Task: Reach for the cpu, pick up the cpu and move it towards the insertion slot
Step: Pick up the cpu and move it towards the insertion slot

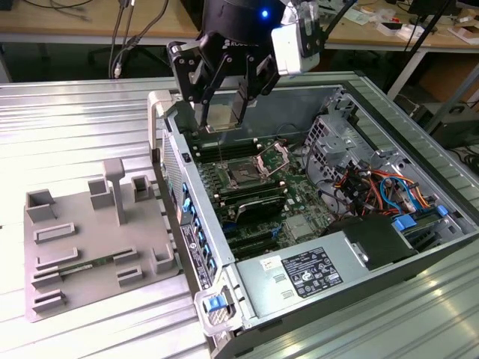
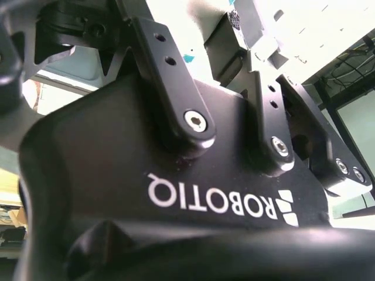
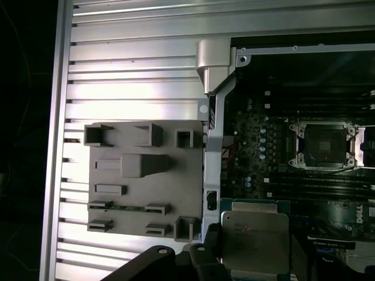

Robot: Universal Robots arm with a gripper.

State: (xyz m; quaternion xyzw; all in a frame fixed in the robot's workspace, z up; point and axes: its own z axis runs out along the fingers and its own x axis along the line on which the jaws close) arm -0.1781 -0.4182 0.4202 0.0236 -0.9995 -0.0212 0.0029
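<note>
Exterior view, gripper [image 1: 222,122] closed on cpu [image 1: 223,112], edges partly hidden, insertion slot [image 1: 243,174] nearby

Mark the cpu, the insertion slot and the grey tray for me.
cpu [image 3: 255,241]: first wrist view, centre of its silvery top.
insertion slot [image 3: 324,141]: first wrist view, dark square inside the metal bracket.
grey tray [image 3: 184,181]: first wrist view, bare flat stretch of its base.

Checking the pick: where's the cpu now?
The cpu is held in the gripper above the case, toward the exterior view's left of the insertion slot.
</note>
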